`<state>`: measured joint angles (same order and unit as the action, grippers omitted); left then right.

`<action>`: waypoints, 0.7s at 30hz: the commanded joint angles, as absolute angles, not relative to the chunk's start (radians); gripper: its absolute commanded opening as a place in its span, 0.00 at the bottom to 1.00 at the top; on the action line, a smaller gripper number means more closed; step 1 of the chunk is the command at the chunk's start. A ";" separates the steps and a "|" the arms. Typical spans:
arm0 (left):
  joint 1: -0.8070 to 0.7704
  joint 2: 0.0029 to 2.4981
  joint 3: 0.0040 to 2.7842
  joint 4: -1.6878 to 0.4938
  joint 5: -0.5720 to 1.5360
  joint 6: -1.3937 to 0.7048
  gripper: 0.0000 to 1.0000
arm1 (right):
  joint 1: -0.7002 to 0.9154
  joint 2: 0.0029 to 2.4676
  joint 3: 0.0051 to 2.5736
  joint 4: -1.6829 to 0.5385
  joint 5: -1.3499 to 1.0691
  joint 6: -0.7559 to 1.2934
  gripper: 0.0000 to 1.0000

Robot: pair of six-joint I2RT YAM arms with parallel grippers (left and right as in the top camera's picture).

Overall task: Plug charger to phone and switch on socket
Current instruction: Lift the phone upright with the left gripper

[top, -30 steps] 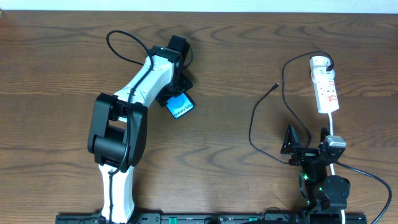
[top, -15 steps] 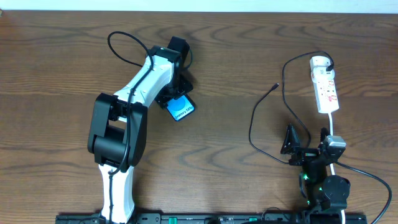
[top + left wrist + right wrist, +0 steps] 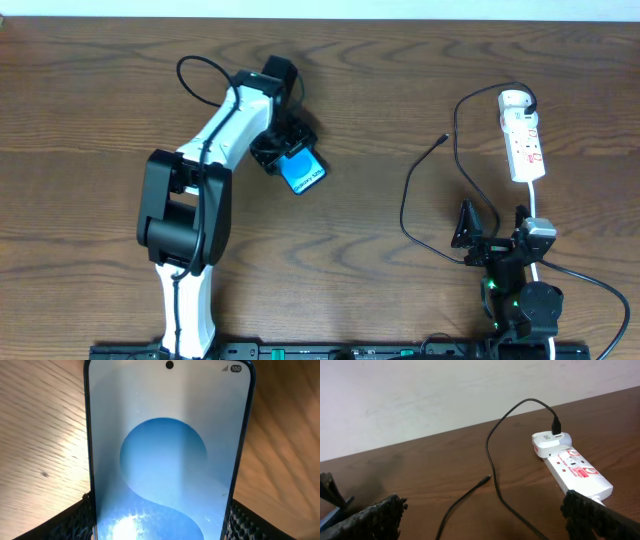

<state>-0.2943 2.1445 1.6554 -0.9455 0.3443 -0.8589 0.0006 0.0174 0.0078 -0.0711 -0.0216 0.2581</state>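
My left gripper point(image 3: 287, 152) is shut on the phone point(image 3: 302, 173), whose blue screen fills the left wrist view point(image 3: 167, 450) between my black fingers. The phone is held over the table's middle left. The charger's thin black cable point(image 3: 405, 205) runs from the white adapter point(image 3: 514, 100) plugged into the far end of the white socket strip point(image 3: 525, 145); its plug tip point(image 3: 443, 139) lies loose on the wood. The right wrist view shows the tip point(image 3: 484, 480), adapter point(image 3: 547, 441) and strip point(image 3: 576, 471). My right gripper point(image 3: 478, 232) is open and empty near the front right.
The strip's white cord point(image 3: 535, 205) runs toward my right arm's base. A thick black arm cable point(image 3: 600, 290) loops at the front right. A pale wall point(image 3: 445, 390) stands behind the table's far edge.
My left gripper has carried the phone a little to the right and turned it. The right arm, cable and socket strip have not moved.
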 commanded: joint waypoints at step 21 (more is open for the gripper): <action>-0.235 1.712 1.692 -0.969 0.596 -0.779 0.66 | 0.008 0.011 0.005 -0.075 -0.013 0.246 0.99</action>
